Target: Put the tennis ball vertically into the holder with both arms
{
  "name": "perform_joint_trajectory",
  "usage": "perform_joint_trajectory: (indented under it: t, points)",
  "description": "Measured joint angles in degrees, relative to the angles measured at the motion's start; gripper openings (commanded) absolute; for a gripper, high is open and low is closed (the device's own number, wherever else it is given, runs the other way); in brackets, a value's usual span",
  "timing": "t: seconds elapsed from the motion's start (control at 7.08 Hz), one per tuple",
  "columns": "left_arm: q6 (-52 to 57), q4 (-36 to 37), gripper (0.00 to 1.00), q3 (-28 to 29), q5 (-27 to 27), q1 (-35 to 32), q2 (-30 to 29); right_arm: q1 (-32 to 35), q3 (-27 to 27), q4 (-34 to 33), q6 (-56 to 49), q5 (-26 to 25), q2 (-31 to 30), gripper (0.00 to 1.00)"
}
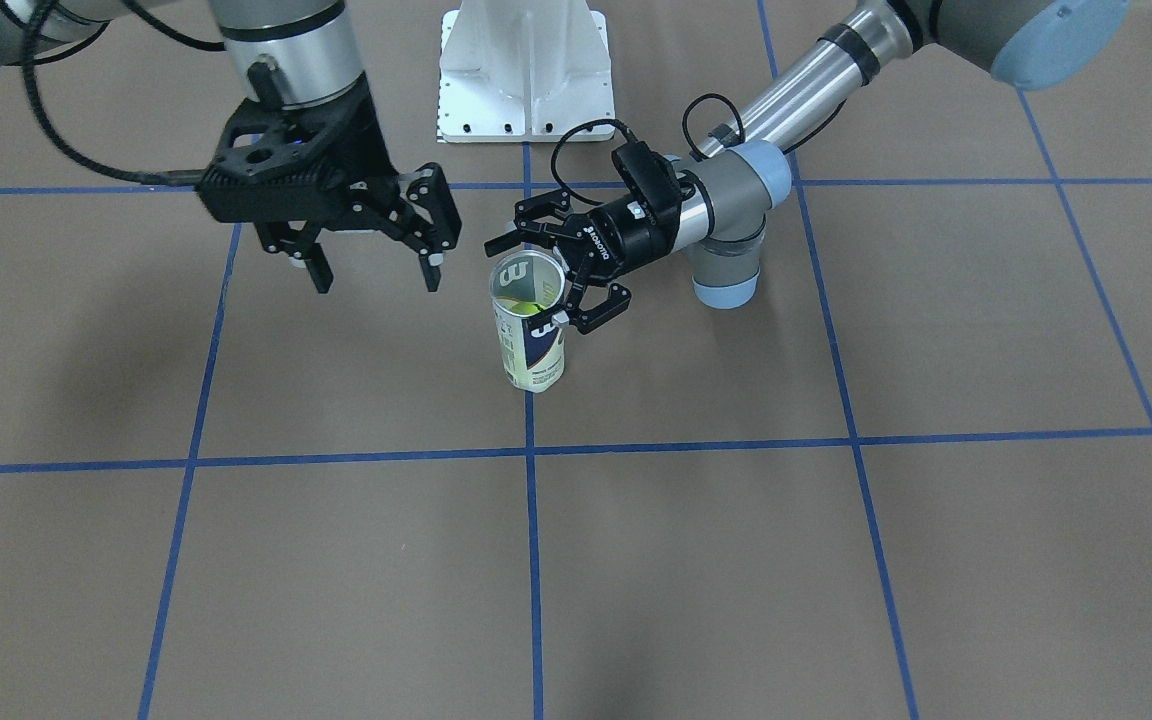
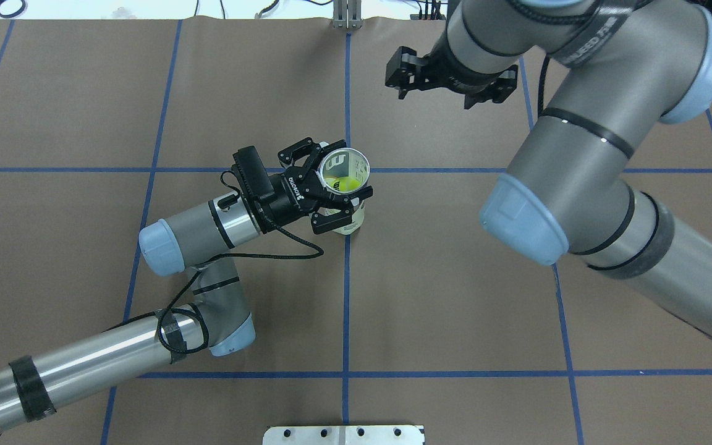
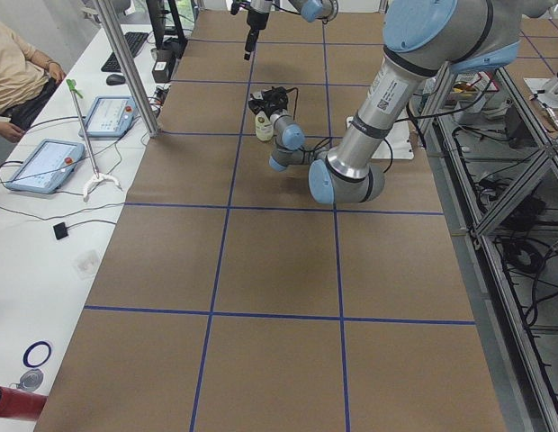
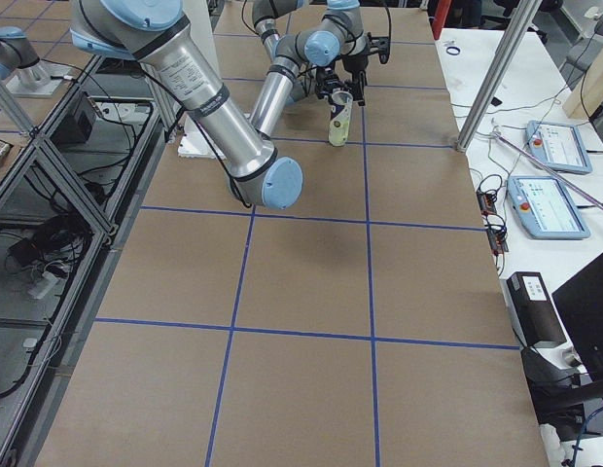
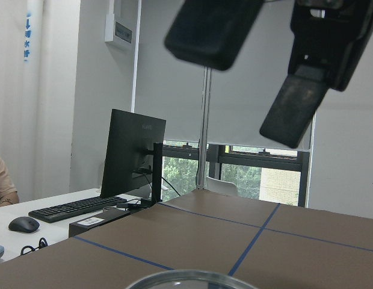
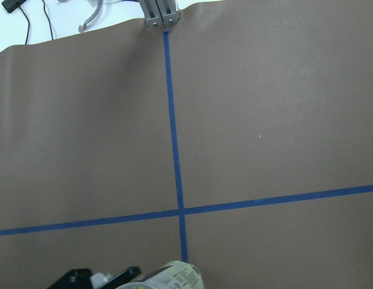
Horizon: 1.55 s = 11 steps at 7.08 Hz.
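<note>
At the left, the left gripper reaches in at the rim of the holder with its jaws spread wide. Its wrist view shows nothing between them, so they look free of it, not clamped. The holder stands upright near the middle of the surface, and the tennis ball sits down inside. Its thin clear plastic is probably light, slick and easily tipped or dented, so grip the labelled wall gently. The fuzzy ball should be light and springy. Toward the far edge, the right gripper hangs raised, jaws apart and empty.
</note>
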Motion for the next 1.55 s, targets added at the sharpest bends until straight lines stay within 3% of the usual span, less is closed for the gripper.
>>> perform_joint_trajectory:
  t: [0.56,0.99,1.55]
  points:
    - [-0.36,0.0,0.99,-4.77,0.01,-1.21,-0.09,16.57,-1.5,0.62,-27.44,10.79,-12.01,0.99]
    - [-0.62,0.71,0.99,-6.24,-1.16,-5.23,0.04,27.7,-6.96,1.27,-46.14,16.37,-19.08,0.99]
    - [-0.68,12.82,0.99,-6.45,-13.3,-18.16,2.33,39.52,-19.48,16.54,-61.41,21.32,-30.94,0.99]
